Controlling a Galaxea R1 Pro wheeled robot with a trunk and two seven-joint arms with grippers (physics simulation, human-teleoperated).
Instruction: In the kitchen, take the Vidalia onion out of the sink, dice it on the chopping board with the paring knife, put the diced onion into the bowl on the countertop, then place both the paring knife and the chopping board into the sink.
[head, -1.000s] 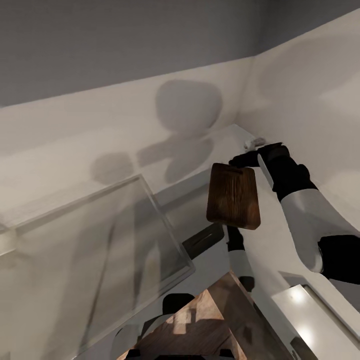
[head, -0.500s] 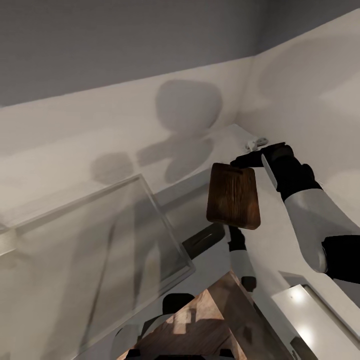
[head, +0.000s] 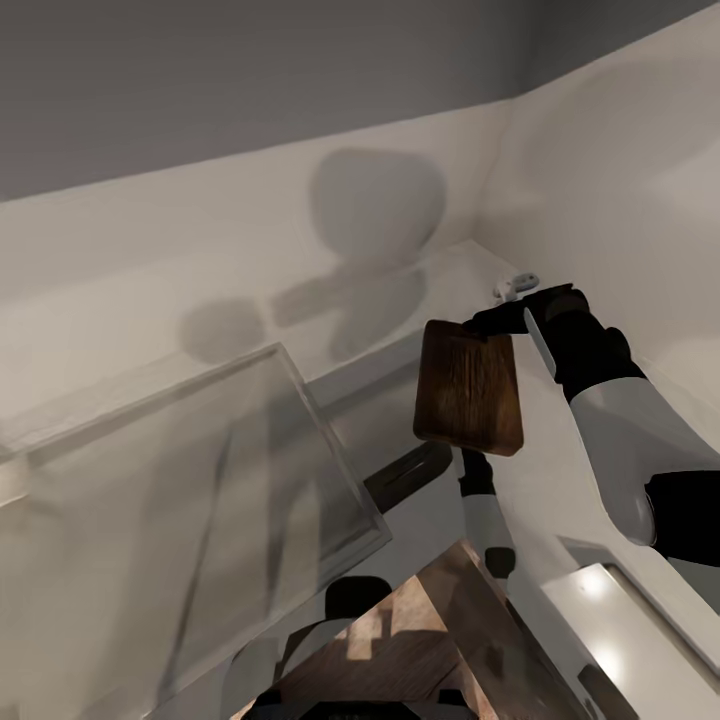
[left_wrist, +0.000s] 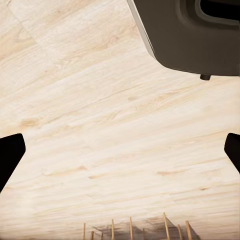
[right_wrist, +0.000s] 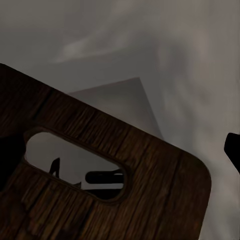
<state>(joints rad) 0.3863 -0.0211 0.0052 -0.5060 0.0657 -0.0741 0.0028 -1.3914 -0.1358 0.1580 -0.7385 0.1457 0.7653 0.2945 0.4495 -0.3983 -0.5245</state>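
Note:
The chopping board (head: 468, 390), dark brown wood with a slot near its upper end, hangs upright in the air in the head view. My right gripper (head: 492, 322) is open near its top edge. Seen up close in the right wrist view, the chopping board (right_wrist: 150, 200) and its slot sit between dark fingers (right_wrist: 233, 150). My left gripper (left_wrist: 120, 155) is open with nothing between its fingertips (left_wrist: 9, 156) and points down at a light wooden floor (left_wrist: 100, 115). The onion, paring knife, bowl and sink are out of view.
White walls (head: 250, 250) meet in a corner behind the board. A large see-through rectangular pane (head: 200, 490) lies to the left. A small white fitting (head: 512, 288) sits by the corner, and a glossy white surface (head: 620, 620) at lower right. My dark base (left_wrist: 190, 35) overhangs the floor.
The right arm has edged slightly right with the board not in its grip. The whole head picture has shifted a little, so the camera has moved.

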